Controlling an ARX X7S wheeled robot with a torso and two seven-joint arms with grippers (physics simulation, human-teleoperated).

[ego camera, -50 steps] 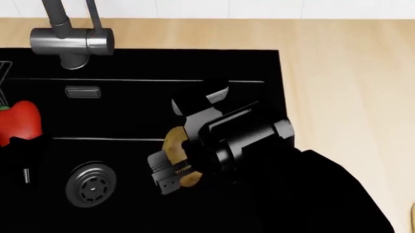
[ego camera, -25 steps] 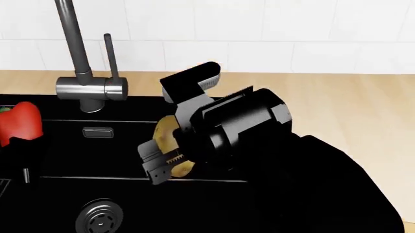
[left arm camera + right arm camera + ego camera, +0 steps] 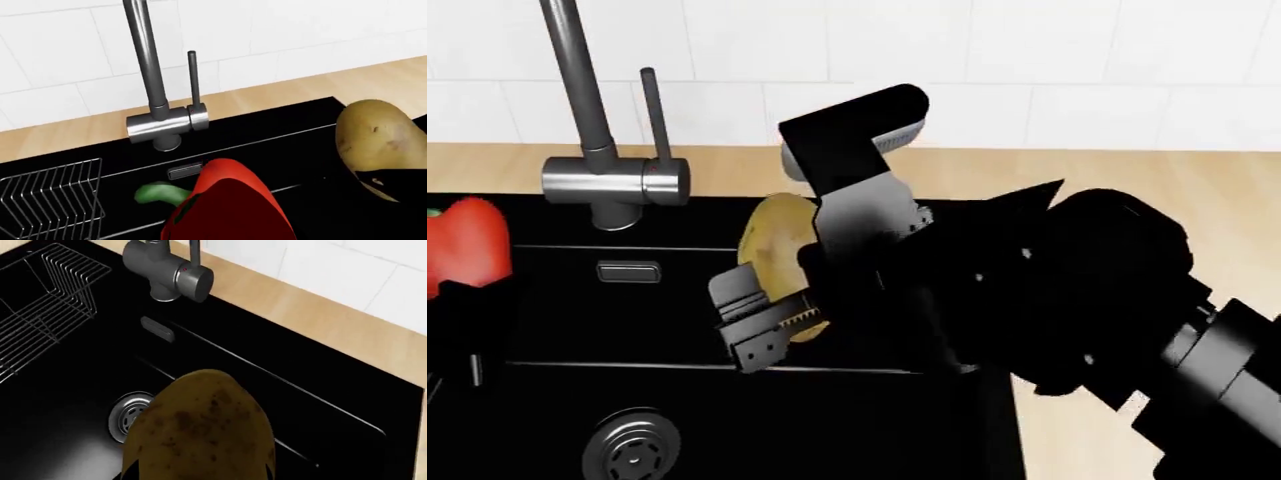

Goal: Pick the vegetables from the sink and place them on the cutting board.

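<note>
While oval speckled potato [image 3: 777, 250] in rt claw [image 3: 777, 300]

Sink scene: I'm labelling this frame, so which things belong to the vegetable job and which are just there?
Job:
potato, held in the right gripper
pepper, held up at the left arm
sink
Cutting board: not in view.

Just there:
faucet
wire rack
drain
overflow plate
counter

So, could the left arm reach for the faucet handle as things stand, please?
Probably not freely: the left gripper is shut on the red bell pepper, so though the faucet stands close behind it, its jaws are occupied.
</note>
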